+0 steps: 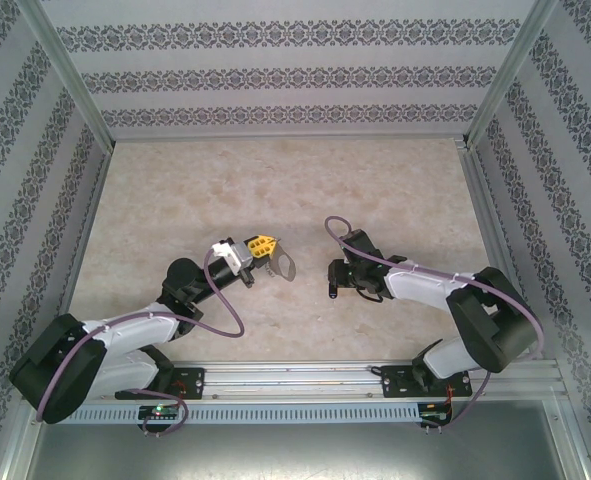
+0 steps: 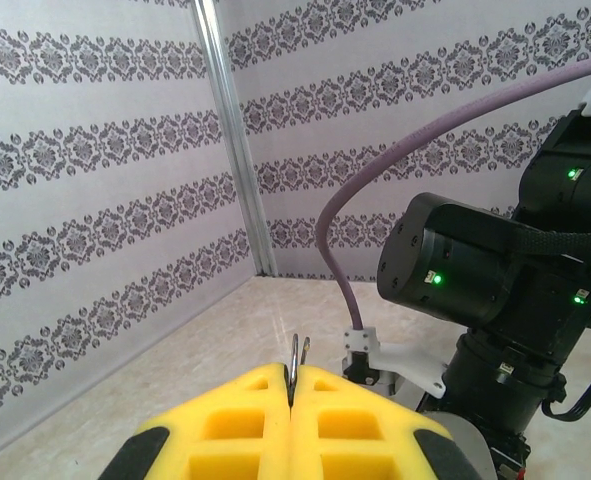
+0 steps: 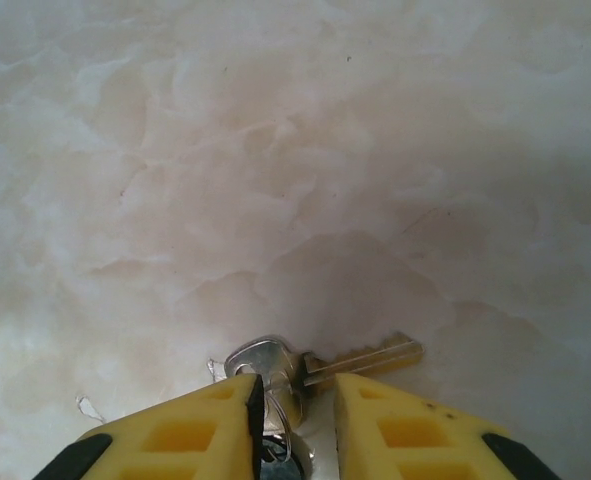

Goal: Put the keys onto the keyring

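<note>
The keyring (image 1: 286, 266) is a flat grey metal loop, raised well above the table near its middle. My left gripper (image 1: 265, 247) is shut on it. In the left wrist view its thin edge (image 2: 295, 352) sticks up from between the closed yellow fingers (image 2: 245, 400). A silver key (image 3: 275, 362) lies flat on the table, blade pointing right, with a thin wire ring through its head. My right gripper (image 3: 295, 388) is down over it, open by a narrow gap. The key's head is in that gap, against the left finger (image 3: 225, 410). In the top view this gripper (image 1: 334, 276) faces the left one closely.
Patterned walls and aluminium posts (image 1: 70, 75) close off three sides of the marble-look table (image 1: 275, 180). A metal rail (image 1: 305, 378) runs along the near edge. The right arm's black wrist (image 2: 495, 270) and purple cable (image 2: 375, 180) sit close in front of the left gripper.
</note>
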You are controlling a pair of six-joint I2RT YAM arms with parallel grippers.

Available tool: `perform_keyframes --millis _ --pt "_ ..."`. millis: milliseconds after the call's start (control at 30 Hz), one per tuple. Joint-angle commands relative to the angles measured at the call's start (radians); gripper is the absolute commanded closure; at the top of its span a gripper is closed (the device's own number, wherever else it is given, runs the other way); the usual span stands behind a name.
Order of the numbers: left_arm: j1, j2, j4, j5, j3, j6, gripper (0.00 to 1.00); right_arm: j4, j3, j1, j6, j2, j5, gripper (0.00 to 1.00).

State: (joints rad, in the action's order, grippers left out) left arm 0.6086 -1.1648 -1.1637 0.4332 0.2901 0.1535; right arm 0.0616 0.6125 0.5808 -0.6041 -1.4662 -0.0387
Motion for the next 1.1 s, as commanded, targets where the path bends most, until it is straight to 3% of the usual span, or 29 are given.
perform_keyframes --millis 0,433,1067 --pt "0.013 -0.004 -0.062 0.008 0.018 -0.013 1.00 -0.027 0.006 0.013 -0.011 -0.018 -0.005 0.74" --pt "0.013 -0.033 -0.085 0.010 0.027 -0.014 1.00 -0.044 -0.003 0.014 -0.003 -0.024 -0.033 0.81" --pt "0.013 -0.036 -0.077 0.018 0.042 -0.020 1.00 -0.047 -0.051 0.017 -0.006 0.021 -0.036 0.78"
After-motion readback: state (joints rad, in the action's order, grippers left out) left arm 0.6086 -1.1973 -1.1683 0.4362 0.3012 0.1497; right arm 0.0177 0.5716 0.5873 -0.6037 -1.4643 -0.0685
